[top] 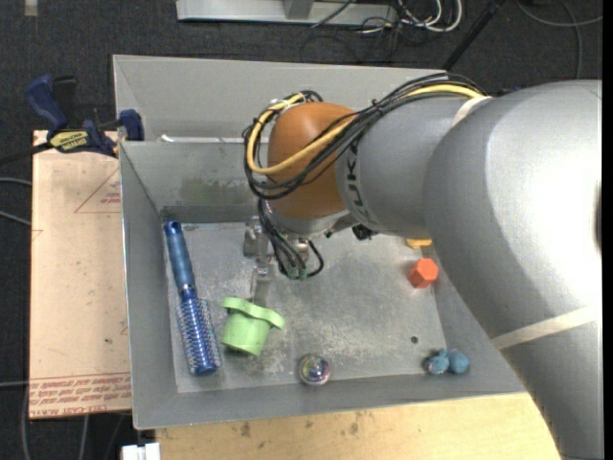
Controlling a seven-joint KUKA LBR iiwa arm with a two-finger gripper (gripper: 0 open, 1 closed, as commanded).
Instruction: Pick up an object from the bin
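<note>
My gripper [261,274] hangs below the orange wrist cover, over the bin floor left of centre. Just below it, toward the front, lies a light green plastic cup-shaped piece [246,327] on its side, with its flat flange turned up toward the gripper. The gripper's tip stands a short way above the flange, and nothing is seen held in it. A blue hairbrush [189,305] lies along the left wall, handle to the back and bristle head to the front, beside the green piece.
A shiny glass marble [313,370] rests at the front wall. An orange block [422,273] lies on the right, close under the arm. A small blue lump [446,362] sits in the front right corner. The arm covers the bin's right rear.
</note>
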